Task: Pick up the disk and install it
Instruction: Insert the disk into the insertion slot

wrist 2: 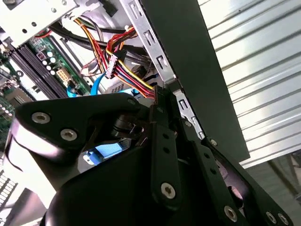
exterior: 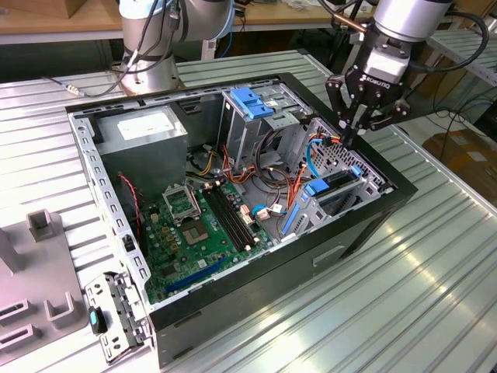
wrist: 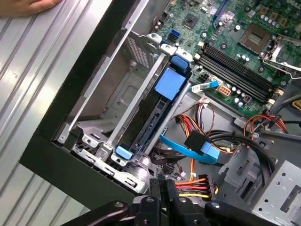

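On the exterior view's left, a grey stand [exterior: 35,264] sits on the ribbed metal table [exterior: 435,295], and a small metal bracket [exterior: 116,315] lies just beside the near left corner of the open computer case [exterior: 256,287]. Inside the case, a grey power supply [exterior: 144,132] sits at the far left corner. The green motherboard [exterior: 198,233] covers the floor in the middle. Behind it, a light-blue latch plate [exterior: 252,102] tops a tall silver cage near the far wall.

Next comes the disk [exterior: 330,189]. It is already inside the case, standing on its edge in the drive bay by the right wall, with its blue rails showing. In the first wrist view, the disk [wrist: 160,106] sits between the silver bay walls, with a blue tab at each end.

A bunch of coloured power wires [wrist: 202,181] and a flat blue cable [wrist: 188,150] lie loose just beside the bay.

Furthest right, the gripper [exterior: 351,128] hangs above the far end of the bay, near the right wall. Its fingers are nearly closed and hold a power plug with coloured wires.

So picking up looks done, and the disk seems to be in its slot. I think the work is now at the last part of installing. I cannot tell if the disk is pushed all the way in.
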You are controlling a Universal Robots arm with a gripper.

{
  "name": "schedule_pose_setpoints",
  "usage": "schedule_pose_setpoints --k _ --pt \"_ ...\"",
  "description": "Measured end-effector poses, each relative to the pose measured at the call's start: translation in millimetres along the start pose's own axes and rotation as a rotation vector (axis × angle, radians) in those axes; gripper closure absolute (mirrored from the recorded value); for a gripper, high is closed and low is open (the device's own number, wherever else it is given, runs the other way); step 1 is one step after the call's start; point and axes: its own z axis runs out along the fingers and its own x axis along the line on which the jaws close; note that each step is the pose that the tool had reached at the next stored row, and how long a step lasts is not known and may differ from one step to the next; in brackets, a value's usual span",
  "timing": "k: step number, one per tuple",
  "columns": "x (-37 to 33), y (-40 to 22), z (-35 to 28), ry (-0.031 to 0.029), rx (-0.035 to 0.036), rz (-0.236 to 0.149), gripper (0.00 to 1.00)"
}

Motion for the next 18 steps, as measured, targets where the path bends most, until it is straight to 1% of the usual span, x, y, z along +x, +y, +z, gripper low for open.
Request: schedule_pose_setpoints --k 5,9,11,13,16,17,18 --pt "0.0 0.0 0.8 0.0014 -0.0048 0.073 0.83" --pt "-0.1 0.0 1.2 0.0023 -0.0079 0.121 0.83" --pt "-0.1 0.0 1.6 0.0027 -0.0101 0.158 0.83" --pt "-0.1 0.0 2.0 0.0030 -0.0115 0.181 0.83" --pt "-1.3 2.0 2.3 0.0030 -0.0119 0.186 0.83" --pt "-2.4 4.0 2.4 0.0032 -0.0120 0.186 0.83" --pt "-2.4 3.9 2.7 0.0032 -0.0125 0.195 0.83"
